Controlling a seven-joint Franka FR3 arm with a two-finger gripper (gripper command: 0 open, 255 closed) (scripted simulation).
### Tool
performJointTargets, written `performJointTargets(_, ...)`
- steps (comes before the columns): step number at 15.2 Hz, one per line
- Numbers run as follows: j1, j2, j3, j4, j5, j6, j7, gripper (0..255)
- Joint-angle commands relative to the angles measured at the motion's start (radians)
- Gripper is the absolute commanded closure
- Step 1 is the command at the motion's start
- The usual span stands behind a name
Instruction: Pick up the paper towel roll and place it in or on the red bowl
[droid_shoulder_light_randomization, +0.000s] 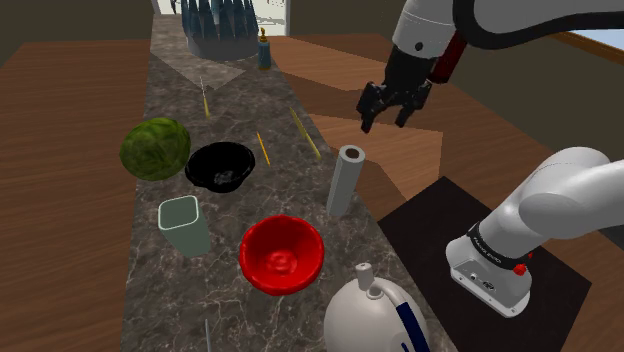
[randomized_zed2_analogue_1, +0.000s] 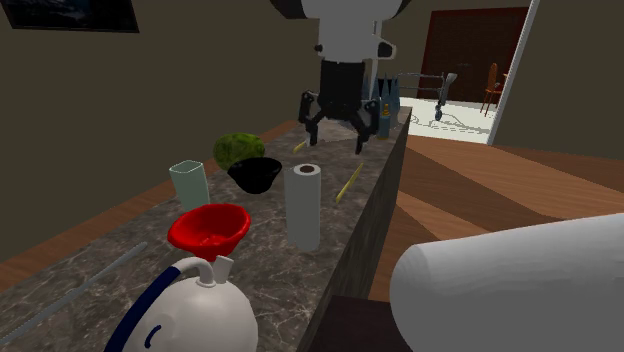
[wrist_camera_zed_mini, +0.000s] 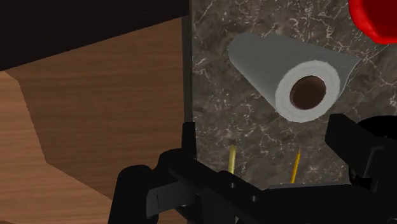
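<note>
Arm reaches out from the stand, wrist bent down, hand (droid_shoulder_light_randomization: 388, 116) (randomized_zed2_analogue_1: 338, 131) (wrist_camera_zed_mini: 264, 147) hanging in the air over the bench (droid_shoulder_light_randomization: 150, 210) (randomized_zed2_analogue_1: 290, 280) (wrist_camera_zed_mini: 216, 95) edge. Fingers spread wide, nothing between them.

On the bench:
- red bowl (droid_shoulder_light_randomization: 282, 253) (randomized_zed2_analogue_1: 210, 228) (wrist_camera_zed_mini: 375, 19)
- black bowl (droid_shoulder_light_randomization: 220, 165) (randomized_zed2_analogue_1: 255, 173)
- green lumpy ball (droid_shoulder_light_randomization: 155, 148) (randomized_zed2_analogue_1: 238, 148)
- pale green cup (droid_shoulder_light_randomization: 183, 222) (randomized_zed2_analogue_1: 189, 183)
- white kettle (droid_shoulder_light_randomization: 372, 315) (randomized_zed2_analogue_1: 195, 310) at the near end in the shoulder view
- thin yellow sticks (droid_shoulder_light_randomization: 305, 133) (randomized_zed2_analogue_1: 349, 182) (wrist_camera_zed_mini: 232, 159) flat on the top, roughly below my hand

Nothing stands between hand and roll.

Paper towel roll (droid_shoulder_light_randomization: 345, 180) (randomized_zed2_analogue_1: 305, 205) (wrist_camera_zed_mini: 299, 73) stands upright near the bench edge on the stand's side, with the red bowl near it, not touching. The roll is lower than the hand, offset toward the shoulder view's lower left. In the wrist view I look onto its open core. It sits past my fingertips, not between them.
</note>
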Motion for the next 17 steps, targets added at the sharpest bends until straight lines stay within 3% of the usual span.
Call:
performJointTargets(1,0.003,0.043,0.056,0.016,0.02,0.022,0.071,0)
performJointTargets(5,-0.007,0.154,0.165,0.062,0.037,0.074,0.204,0)
performJointTargets(12,-0.005,0.185,0.195,-0.009,0.049,0.176,0.204,0)
performJointTargets(17,-0.005,0.188,0.198,-0.014,0.05,0.185,0.204,0)
